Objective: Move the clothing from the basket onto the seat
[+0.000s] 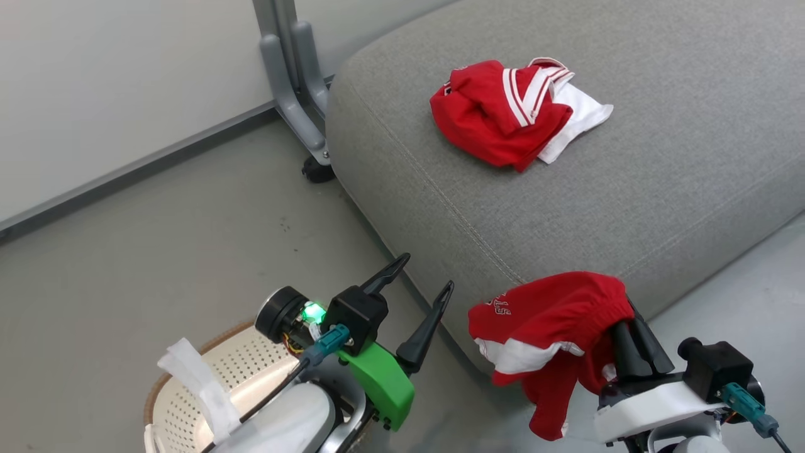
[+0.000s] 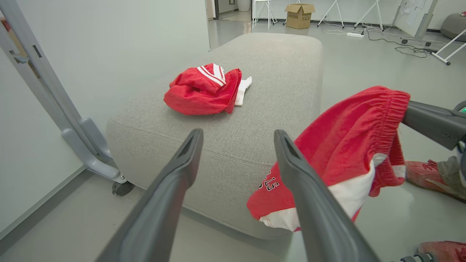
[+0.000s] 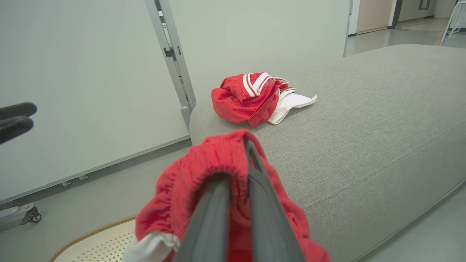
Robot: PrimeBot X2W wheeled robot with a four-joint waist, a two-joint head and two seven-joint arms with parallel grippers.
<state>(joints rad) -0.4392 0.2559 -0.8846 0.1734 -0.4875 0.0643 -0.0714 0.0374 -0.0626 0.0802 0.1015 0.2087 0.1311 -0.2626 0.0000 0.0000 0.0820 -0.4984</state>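
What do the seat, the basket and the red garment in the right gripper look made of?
Seat: matte grey woven upholstery, weave and stitched seams visible. Basket: likely moulded cream plastic, perforated, brown woven-look rim. Red garment, held by the right gripper: soft, draping knit, perhaps polyester; gathered elastic band.

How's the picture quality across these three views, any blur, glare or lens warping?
Head view: even, soft light, sharp, a green light glowing behind the left pincer. Left wrist view: wide-angle stretch leans the metal post. Right wrist view: the held garment near the lens is soft, the seat crisp.
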